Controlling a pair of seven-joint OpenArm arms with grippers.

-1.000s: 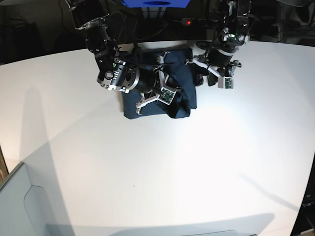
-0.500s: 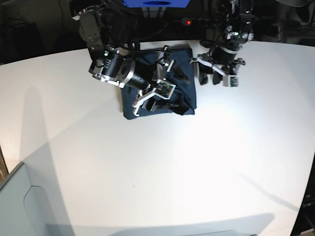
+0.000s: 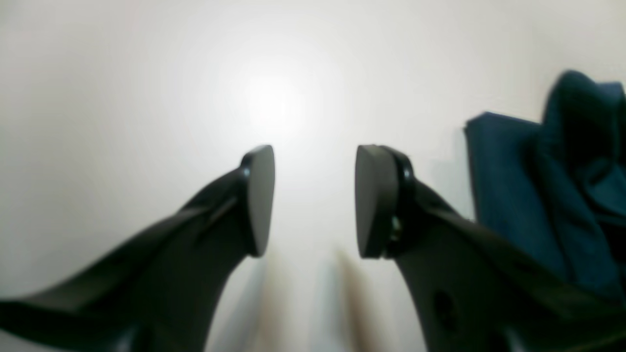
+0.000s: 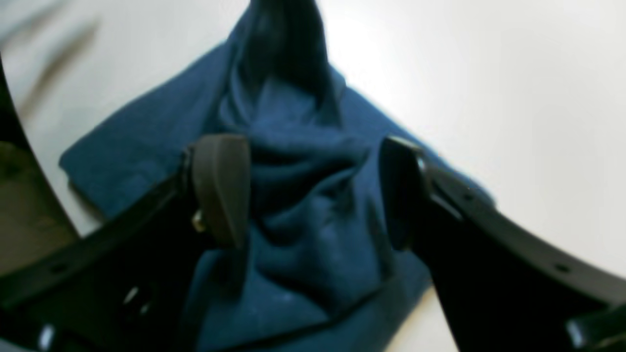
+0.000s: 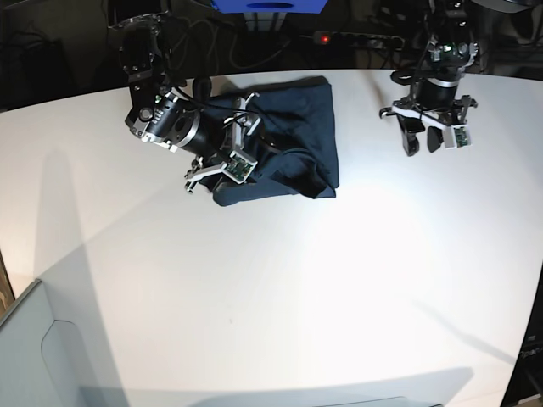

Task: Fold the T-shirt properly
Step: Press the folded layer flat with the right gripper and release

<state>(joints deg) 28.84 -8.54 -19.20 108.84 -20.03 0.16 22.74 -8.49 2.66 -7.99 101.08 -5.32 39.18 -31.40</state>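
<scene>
T-shirt: the dark navy T-shirt (image 5: 284, 136) lies in a rough folded block at the far middle of the white table (image 5: 271, 288), its near edge bunched and rumpled rather than flat. In the right wrist view the cloth (image 4: 293, 210) rises in a soft peak of creases in the middle of the bundle, with a flatter folded layer spreading out beneath it onto the tabletop.

Right gripper: the right gripper (image 5: 240, 146) sits at the shirt's side edge on the base view's left, well above the cloth. Its jaws stand spread, one finger (image 4: 220, 188) on each side of the raised ridge of fabric; the wrist view shows a gap between the pads and the cloth, and nothing pinched.

Left gripper: the left gripper (image 5: 428, 136) hangs over bare table on the base view's right, well apart from the shirt. Its jaws are spread, the two dark pads (image 3: 259, 200) facing each other with only white tabletop between them. The folded edge of the shirt (image 3: 538, 195) shows at the right side of that wrist view, clear of the fingers.

Table: a bright glare spot falls on the white surface just beyond the left gripper's fingertips in the wrist view.

Background: a blue object (image 5: 270, 6) and dark cables lie beyond the table's far edge.
</scene>
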